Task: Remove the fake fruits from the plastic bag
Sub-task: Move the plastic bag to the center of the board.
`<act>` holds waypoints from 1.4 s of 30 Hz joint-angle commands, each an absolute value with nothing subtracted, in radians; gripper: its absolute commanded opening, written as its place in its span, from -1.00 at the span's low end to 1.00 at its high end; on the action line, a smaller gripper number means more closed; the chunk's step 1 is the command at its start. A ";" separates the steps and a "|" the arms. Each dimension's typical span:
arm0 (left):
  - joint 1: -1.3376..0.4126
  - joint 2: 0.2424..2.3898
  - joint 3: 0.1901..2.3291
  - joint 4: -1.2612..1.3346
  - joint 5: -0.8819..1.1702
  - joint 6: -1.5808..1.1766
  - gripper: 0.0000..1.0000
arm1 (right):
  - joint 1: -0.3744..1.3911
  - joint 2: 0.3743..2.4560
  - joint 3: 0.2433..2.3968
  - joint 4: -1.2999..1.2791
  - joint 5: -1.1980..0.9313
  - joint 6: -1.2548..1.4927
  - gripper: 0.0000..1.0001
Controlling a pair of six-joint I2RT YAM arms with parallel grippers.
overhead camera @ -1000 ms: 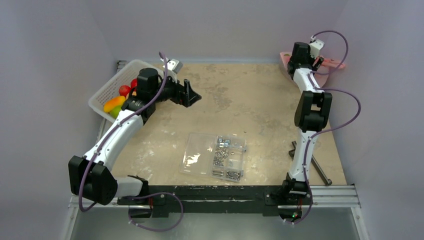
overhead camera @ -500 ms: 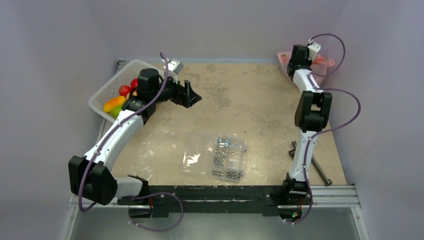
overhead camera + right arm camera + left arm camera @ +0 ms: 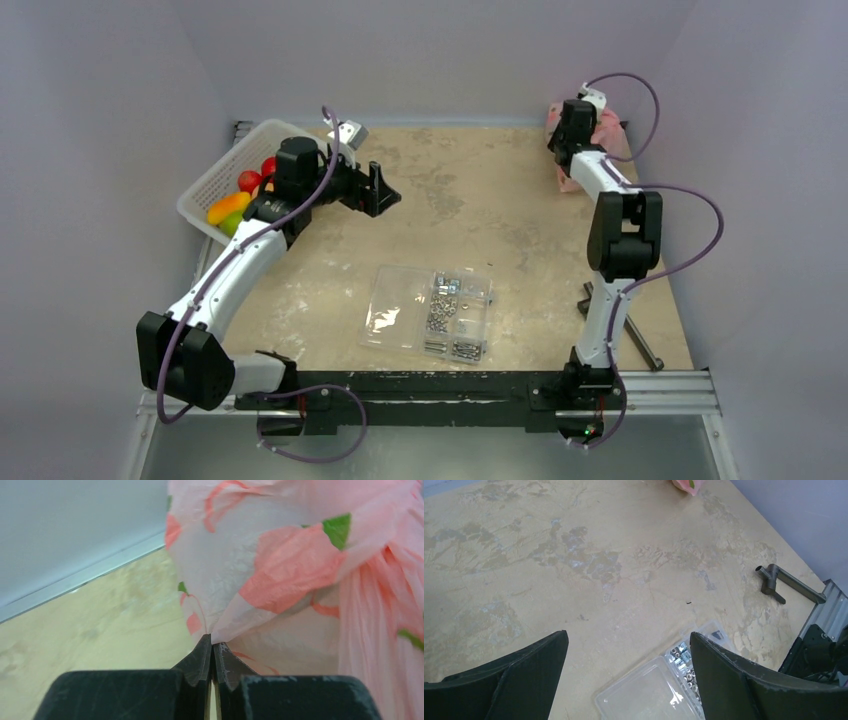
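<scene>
The pink plastic bag [image 3: 608, 129] sits bunched at the table's far right corner; it fills the right wrist view [image 3: 280, 570], printed with red and green. My right gripper [image 3: 212, 647] is shut on a fold of the bag's thin film, and from above it [image 3: 574, 118] stands at the bag's left side. No fruit shows through the bag. Small red [image 3: 249, 181] and yellow-orange [image 3: 228, 207] fake fruits lie in a white basket [image 3: 222, 166] at the far left. My left gripper [image 3: 384, 191] hangs open and holds nothing over the table, right of the basket [image 3: 629, 635].
A flat clear case of metal screws [image 3: 430, 310] lies near the table's middle front, also below the left fingers [image 3: 664, 692]. A dark metal tool [image 3: 628, 328] lies at the right front edge. Walls close in behind and on both sides.
My right gripper has shut on the bag and swung left, dragging it from lying flat against the right wall into a bunch. The left arm has hardly moved.
</scene>
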State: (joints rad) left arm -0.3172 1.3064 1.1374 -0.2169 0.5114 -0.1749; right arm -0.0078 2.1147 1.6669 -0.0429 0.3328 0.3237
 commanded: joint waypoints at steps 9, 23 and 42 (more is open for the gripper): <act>-0.324 1.301 1.182 -0.212 0.491 -0.138 0.83 | 0.221 1.942 1.426 0.082 0.110 0.392 -1.00; -0.324 1.253 1.178 -0.237 0.394 -0.095 0.83 | 0.550 1.832 1.244 0.177 -0.204 0.156 -1.00; -0.307 1.341 1.224 -0.319 0.226 -0.095 0.86 | 0.701 1.705 0.967 0.301 -0.310 0.220 -1.00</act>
State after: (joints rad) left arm -0.3141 1.2858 1.1648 -0.2951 0.2344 -0.1108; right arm 0.7010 1.7763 1.0042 0.2295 -0.2802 0.1802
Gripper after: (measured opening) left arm 0.923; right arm 0.003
